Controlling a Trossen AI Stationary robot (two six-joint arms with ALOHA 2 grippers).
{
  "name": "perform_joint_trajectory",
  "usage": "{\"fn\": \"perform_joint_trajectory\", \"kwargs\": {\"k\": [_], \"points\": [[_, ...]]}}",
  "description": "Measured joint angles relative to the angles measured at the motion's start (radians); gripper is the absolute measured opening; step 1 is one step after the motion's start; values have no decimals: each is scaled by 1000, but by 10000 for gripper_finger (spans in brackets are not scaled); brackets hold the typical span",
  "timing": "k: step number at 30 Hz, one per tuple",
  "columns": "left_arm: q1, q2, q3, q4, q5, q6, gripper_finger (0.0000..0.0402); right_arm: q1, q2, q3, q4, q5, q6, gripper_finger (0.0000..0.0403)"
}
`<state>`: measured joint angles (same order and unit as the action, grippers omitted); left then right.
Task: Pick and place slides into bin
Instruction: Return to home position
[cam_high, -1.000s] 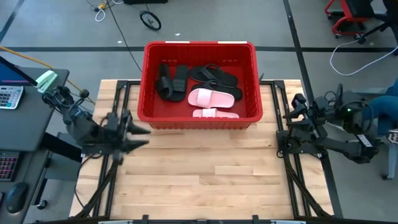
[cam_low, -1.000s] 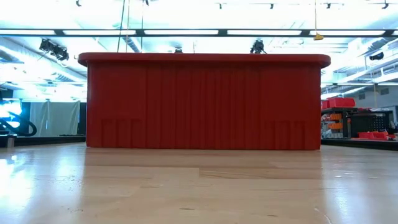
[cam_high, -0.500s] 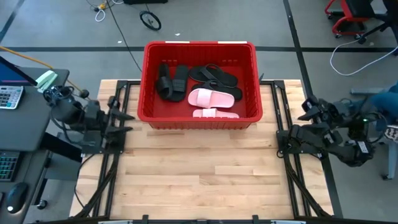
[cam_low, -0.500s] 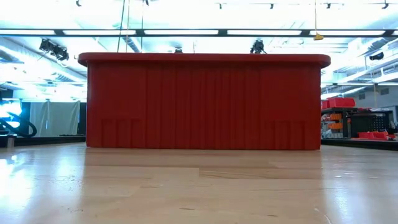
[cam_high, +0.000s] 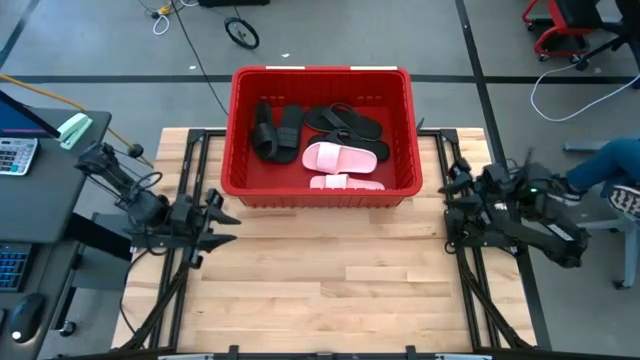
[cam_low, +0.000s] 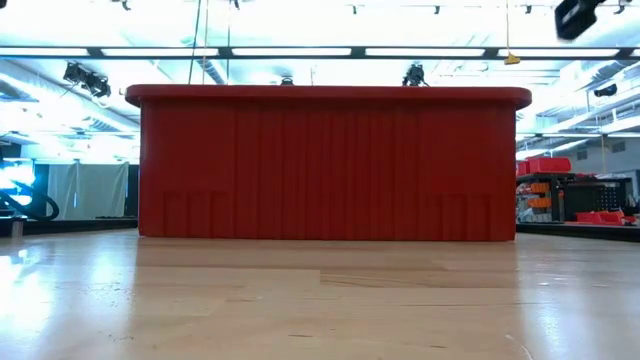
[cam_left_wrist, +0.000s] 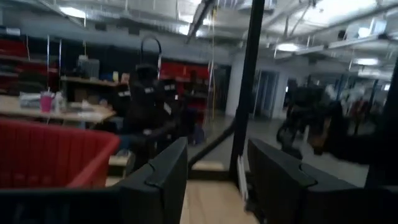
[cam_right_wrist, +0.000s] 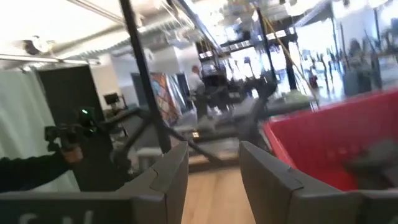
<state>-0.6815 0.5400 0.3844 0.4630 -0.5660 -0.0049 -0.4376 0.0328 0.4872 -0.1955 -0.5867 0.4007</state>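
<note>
Both your arms have swung slightly inward since a moment ago, left gripper (cam_high: 220, 216) and right gripper (cam_high: 456, 186) spread empty, slides (cam_high: 338, 157) inside the bin (cam_high: 320, 72).

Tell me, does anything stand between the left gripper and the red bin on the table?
Nothing visible does. The left gripper, open, hangs at the left edge of the wooden table, and only bare boards lie between it and the red bin. The pink slides and black sandals already lie inside it.
</note>
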Motion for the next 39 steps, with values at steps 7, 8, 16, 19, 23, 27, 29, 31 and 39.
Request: {"fn": "perform_joint_trajectory", "kwargs": {"k": [7,8,16,19,23,27,29,31,39], "points": [[0,-2,-77,-17,0,-36,172,0,1,-94,7,-23,-1,149],[0,-6,-93,-11,0,-36,172,0,1,-105,13,-23,-2,149],[13,-13,-220,138,-2,-63,172,0,1,-166,59,-22,-28,149],[13,-13,-264,175,-2,-105,172,0,1,-182,64,-8,-51,149],[13,-13,-291,226,-2,-116,172,0,1,-230,157,78,-38,149],[13,-13,-295,249,-3,-67,172,3,1,-306,312,109,19,149],[13,-13,-295,249,-3,-62,172,3,1,-342,391,97,69,149],[13,-13,-295,248,-6,-62,172,9,1,-380,459,80,128,149],[13,-11,-295,249,-37,-54,172,151,1,-477,694,151,163,149]]}}
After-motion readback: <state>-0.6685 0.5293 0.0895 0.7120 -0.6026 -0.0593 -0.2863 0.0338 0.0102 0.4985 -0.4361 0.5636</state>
